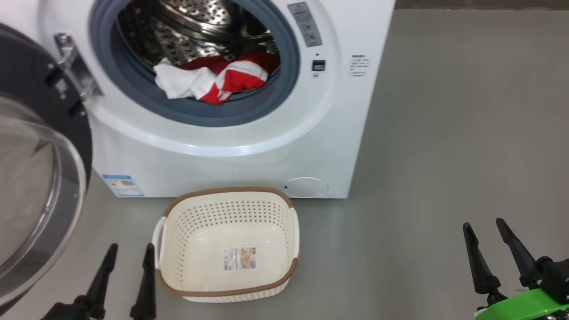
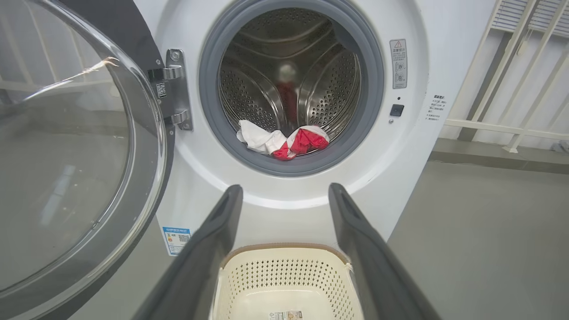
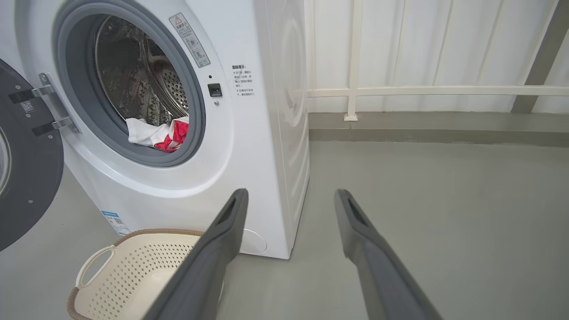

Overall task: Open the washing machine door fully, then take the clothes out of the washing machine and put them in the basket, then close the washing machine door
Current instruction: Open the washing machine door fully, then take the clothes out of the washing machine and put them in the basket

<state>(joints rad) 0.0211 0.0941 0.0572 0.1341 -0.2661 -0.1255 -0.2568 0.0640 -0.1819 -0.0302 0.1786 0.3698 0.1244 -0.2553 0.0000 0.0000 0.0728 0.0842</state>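
Left of washing machine (image 1: 222, 169), door (image 1: 26, 186) open outward

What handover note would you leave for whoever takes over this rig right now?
Left end effector: open, empty, low beside the basket's left handle.
Right end effector: open, empty, above the floor off to the right.
Door: swung wide open, at the left of the head view.
Clothes: red and white bundle at the front of the drum.
Basket: on the floor in front of the washing machine, no clothes in it.
Done: door opened.
Left: move the clothes to the basket, close the door.
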